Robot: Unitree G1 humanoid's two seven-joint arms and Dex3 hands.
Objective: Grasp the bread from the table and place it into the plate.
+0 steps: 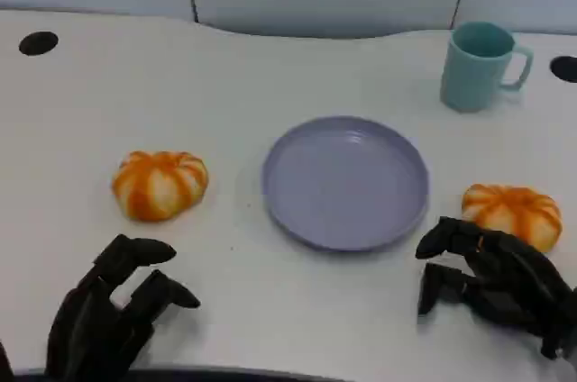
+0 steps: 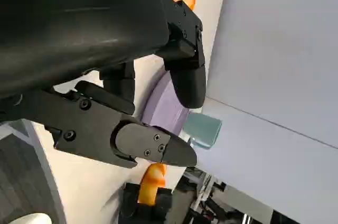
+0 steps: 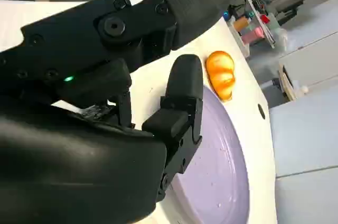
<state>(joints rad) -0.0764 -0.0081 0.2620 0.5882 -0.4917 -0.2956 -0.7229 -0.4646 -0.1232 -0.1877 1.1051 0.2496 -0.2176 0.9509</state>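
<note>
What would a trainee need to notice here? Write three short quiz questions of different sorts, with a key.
1. True or false: the plate already holds a bun.
2. Multiple choice: the mug stands (A) on the plate, (B) at the far right of the table, beyond the plate, (C) beside the left hand.
3. Fill in: the right hand is nearest the ____ bun.

Key
1. False: the plate is bare; the left bun and the right bun both lie on the table.
2. B.
3. Right: the hand is just in front of it, holding nothing.
</note>
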